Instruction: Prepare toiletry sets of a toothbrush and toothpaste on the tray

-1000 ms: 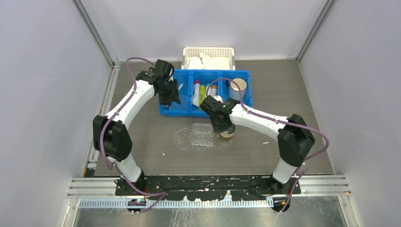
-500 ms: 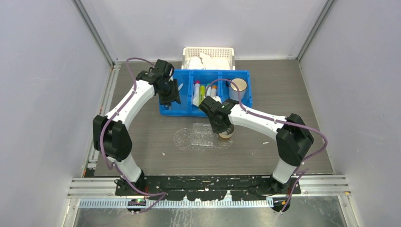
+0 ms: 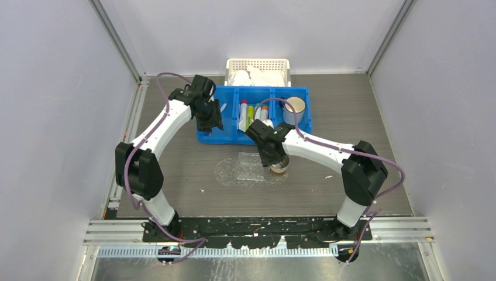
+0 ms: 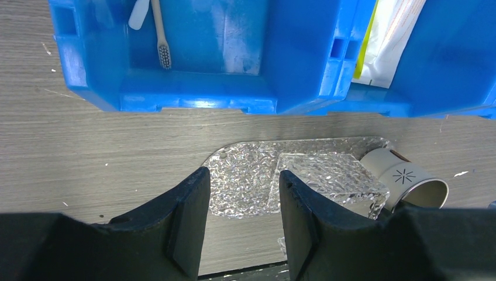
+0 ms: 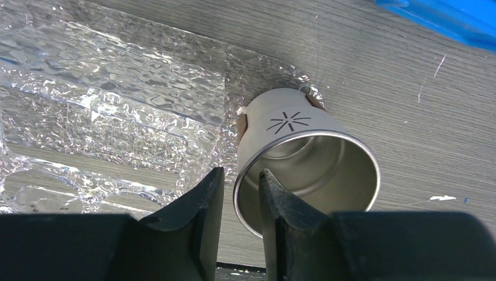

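Right gripper (image 5: 241, 171): jaws narrow, opening around the rim of the cup (image 5: 292, 126), one finger inside and one outside. The cup is upright, at the right end of the tray (image 5: 105, 88), centre of the counter (image 4: 88, 152).

Left gripper (image 4: 243, 171): jaws apart, holding nothing.

Toothbrush (image 4: 159, 35): in the left compartment of the bin (image 4: 193, 93), upper left of frame.

Toothpaste (image 3: 244, 115): in the middle compartment.
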`<state>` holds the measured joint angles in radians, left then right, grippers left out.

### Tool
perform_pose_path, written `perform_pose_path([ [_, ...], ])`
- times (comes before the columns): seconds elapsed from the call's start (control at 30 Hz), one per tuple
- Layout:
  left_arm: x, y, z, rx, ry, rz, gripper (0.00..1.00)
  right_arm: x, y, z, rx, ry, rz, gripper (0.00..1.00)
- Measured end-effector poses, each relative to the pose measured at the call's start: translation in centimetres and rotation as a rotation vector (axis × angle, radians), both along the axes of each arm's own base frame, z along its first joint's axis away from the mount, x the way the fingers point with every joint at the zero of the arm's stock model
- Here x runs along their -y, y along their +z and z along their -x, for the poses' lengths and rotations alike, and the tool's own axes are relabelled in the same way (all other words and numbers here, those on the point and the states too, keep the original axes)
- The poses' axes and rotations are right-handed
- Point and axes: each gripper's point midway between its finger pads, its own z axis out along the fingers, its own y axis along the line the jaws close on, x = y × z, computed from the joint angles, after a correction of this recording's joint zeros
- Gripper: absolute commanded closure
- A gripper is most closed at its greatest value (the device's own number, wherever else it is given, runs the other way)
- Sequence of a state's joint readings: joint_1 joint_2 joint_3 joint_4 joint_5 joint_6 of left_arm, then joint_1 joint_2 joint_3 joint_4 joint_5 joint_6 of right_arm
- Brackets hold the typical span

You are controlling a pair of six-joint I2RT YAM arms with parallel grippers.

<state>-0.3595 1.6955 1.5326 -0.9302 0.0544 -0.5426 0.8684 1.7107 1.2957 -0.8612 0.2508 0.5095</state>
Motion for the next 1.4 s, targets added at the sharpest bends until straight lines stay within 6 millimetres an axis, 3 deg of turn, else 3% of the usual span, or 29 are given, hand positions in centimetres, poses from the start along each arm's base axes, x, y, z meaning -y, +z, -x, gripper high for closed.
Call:
perform_pose_path([
  [0.23,0.0,0.0,0.0,0.0,0.003,0.001,0.52,0.5,0.1,0.1,0.001,-0.004,0.019,0.63],
  [0.33,0.0,0.5,-0.1,0.007,0.001,0.002,0.52,0.9,1.3,0.1,0.016,-0.009,0.025,0.6],
  [0.47,0.9,4.6,-2.3,0.097,-0.004,0.035,0.52,1.0,6.6,-0.8,0.122,-0.025,-0.037,0.52],
  [0.63,3.9,10.7,-6.6,0.26,-0.043,0.093,0.55,2.4,16.5,-1.7,0.349,-0.077,-0.213,0.51],
  [0.7,6.5,12.4,-8.3,0.311,-0.087,0.112,0.54,4.1,19.4,-1.5,0.421,-0.112,-0.266,0.52],
  [0.77,10.1,13.3,-9.6,0.346,-0.141,0.133,0.53,6.1,20.9,-1.6,0.467,-0.161,-0.284,0.52],
  [0.87,16.0,13.0,-10.9,0.392,-0.22,0.176,0.52,8.9,20.8,-1.7,0.488,-0.228,-0.269,0.52],
  [0.93,18.9,10.8,-10.3,0.357,-0.26,0.186,0.53,10.1,19.7,-1.5,0.472,-0.253,-0.239,0.52],
  [1.03,21.8,5.8,-8.0,0.229,-0.305,0.188,0.54,11.1,17.9,-1.1,0.439,-0.265,-0.199,0.52],
  [1.1,22.7,3.0,-7.0,0.168,-0.319,0.184,0.53,11.7,17.0,-0.8,0.422,-0.272,-0.18,0.52],
  [1.17,23.5,1.4,-6.7,0.133,-0.323,0.186,0.53,12.1,16.4,-0.6,0.412,-0.278,-0.168,0.52],
  [1.3,26.6,1.2,-7.8,0.175,-0.342,0.252,0.54,13.1,15.0,-0.5,0.384,-0.302,-0.157,0.52],
  [1.4,27.3,1.6,-8.3,0.198,-0.341,0.279,0.54,13.9,14.2,-1.2,0.371,-0.334,-0.165,0.54],
])
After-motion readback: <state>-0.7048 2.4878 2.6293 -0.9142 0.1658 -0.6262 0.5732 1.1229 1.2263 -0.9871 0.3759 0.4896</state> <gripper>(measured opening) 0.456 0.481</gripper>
